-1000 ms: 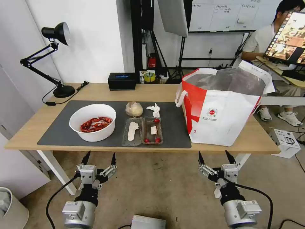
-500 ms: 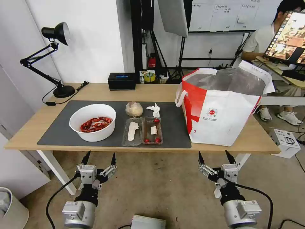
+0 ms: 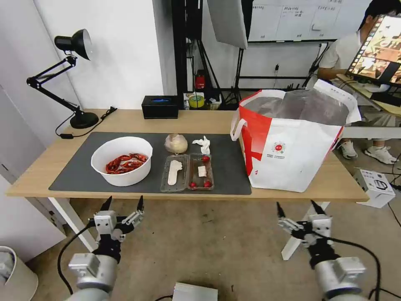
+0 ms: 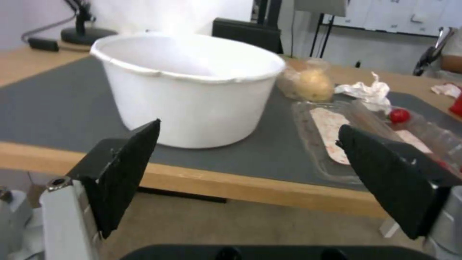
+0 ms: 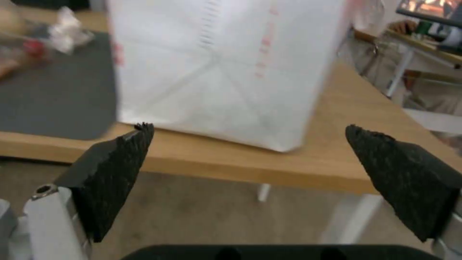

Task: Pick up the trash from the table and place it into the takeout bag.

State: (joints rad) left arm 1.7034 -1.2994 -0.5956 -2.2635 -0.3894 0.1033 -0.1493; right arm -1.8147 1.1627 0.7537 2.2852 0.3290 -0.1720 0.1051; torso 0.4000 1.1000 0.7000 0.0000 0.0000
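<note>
Both grippers hang just in front of the bench point(image 3: 50, 175) front edge, fingers spread and empty. The left gripper point(image 3: 122, 203) faces the white bowl of crayfish shells point(image 3: 122, 160) on the grey mat; the right gripper point(image 3: 300, 207) faces the takeout bag point(image 3: 292, 144), well apart.

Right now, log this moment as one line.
left gripper: open, in front of table edge near bowl | right gripper: open, in front of table edge near bag | nothing held | trash on mat
</note>
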